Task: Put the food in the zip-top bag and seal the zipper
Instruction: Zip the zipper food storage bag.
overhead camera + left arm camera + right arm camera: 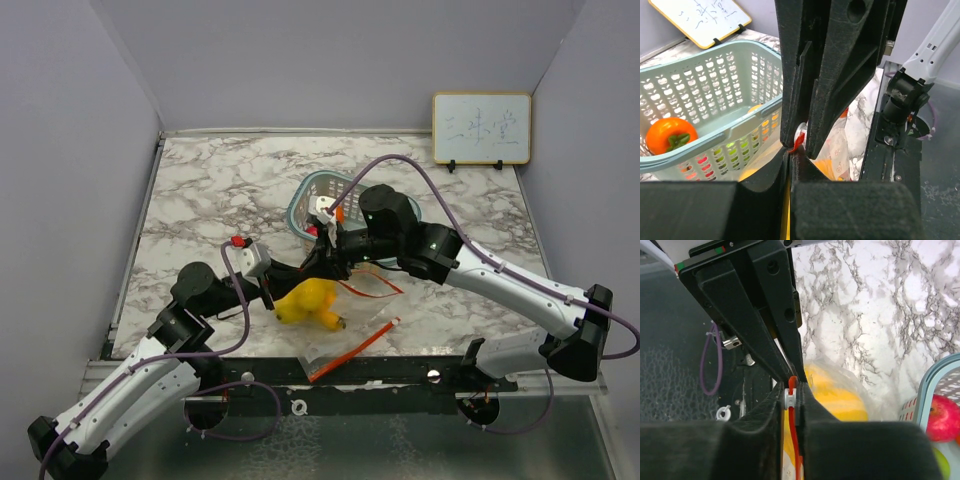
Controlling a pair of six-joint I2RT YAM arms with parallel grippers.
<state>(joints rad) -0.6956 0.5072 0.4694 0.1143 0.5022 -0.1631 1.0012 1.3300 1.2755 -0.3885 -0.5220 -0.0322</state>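
The left gripper and right gripper both pinch the zipper. The left wrist view shows an orange persimmon in the teal basket — the right wrist view shows a red apple.

Our white-and-black left arm reaches forward and to the right. Our white-and-black right arm bends in from the right to meet it. The black left gripper and the black right gripper each pinch the thin orange-red zipper strip, jaws almost together.

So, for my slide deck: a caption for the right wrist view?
Right gripper pinches the zipper; yellow food sits in the zip-top bag beyond.
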